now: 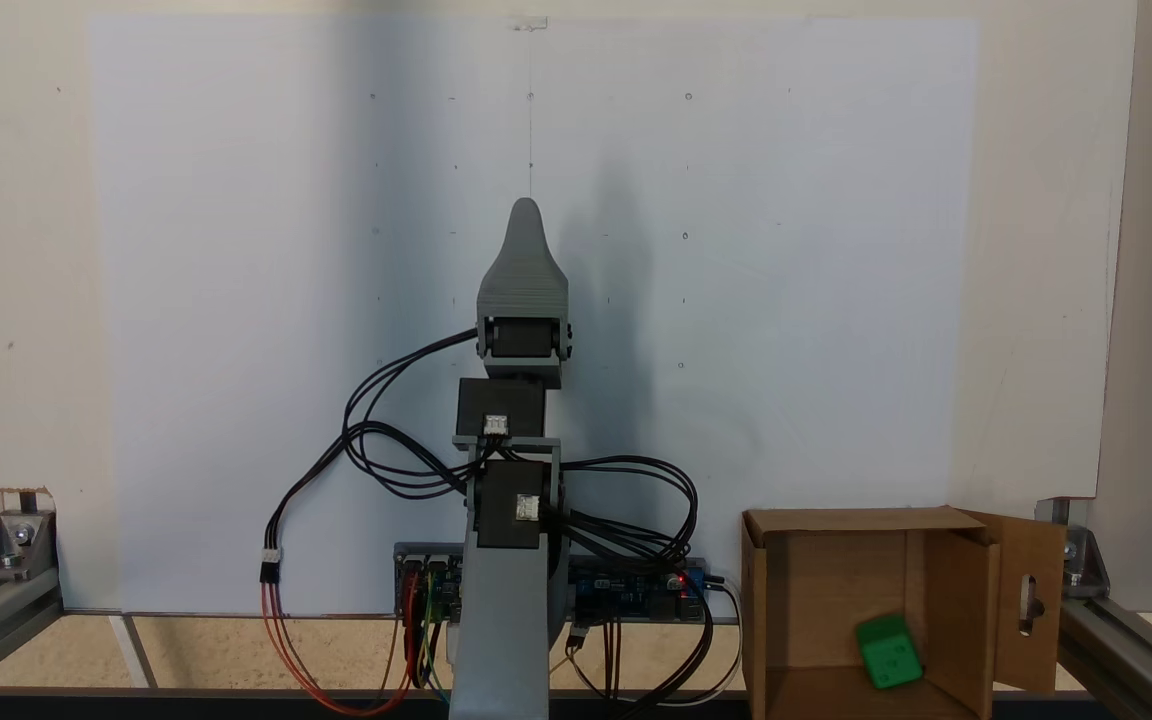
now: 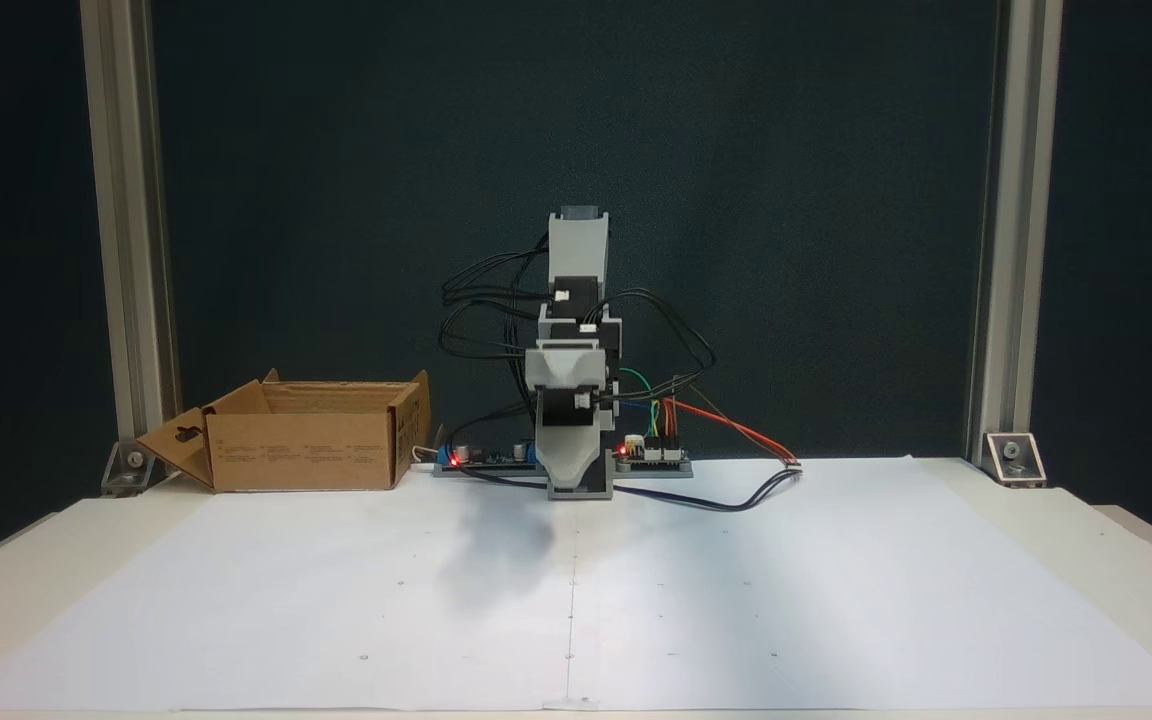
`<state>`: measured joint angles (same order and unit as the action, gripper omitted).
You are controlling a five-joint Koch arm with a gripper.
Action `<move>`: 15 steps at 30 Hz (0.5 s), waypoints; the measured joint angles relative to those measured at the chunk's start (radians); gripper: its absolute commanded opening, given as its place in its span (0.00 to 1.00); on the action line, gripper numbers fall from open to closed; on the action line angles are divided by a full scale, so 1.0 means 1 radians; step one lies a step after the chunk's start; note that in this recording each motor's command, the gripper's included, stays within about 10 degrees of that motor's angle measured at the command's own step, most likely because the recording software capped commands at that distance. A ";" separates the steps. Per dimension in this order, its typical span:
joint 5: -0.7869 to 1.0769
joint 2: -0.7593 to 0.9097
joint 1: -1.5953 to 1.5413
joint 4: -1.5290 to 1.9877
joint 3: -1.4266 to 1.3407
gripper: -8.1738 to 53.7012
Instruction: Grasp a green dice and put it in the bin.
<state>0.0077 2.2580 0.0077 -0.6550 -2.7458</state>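
**Green die lies inside the cardboard box**

The counter (image 2: 836, 600), under white paper, fills the lower frame. The folded arm (image 2: 576, 380) stands at centre. The box (image 1: 841, 600), at lower right, holds the green die (image 1: 889, 652) against its inner wall. The end effector (image 1: 525, 215) shows 1 tip only; I cannot tell its state.

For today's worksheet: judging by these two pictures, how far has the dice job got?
Done: the green dice lies inside the bin, on its floor. In hand: nothing; the pincer holds no dice and points away from the bin. Left: nothing visible.
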 measured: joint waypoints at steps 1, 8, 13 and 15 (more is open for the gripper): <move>0.000 0.000 0.000 -0.043 -0.005 0.85; 0.000 0.000 0.000 -0.330 -0.144 0.85; 0.000 0.000 0.000 -0.526 -0.204 0.86; 0.000 0.000 0.000 -0.609 -0.227 0.86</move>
<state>0.0077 2.2580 0.0077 -1.2640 -2.9729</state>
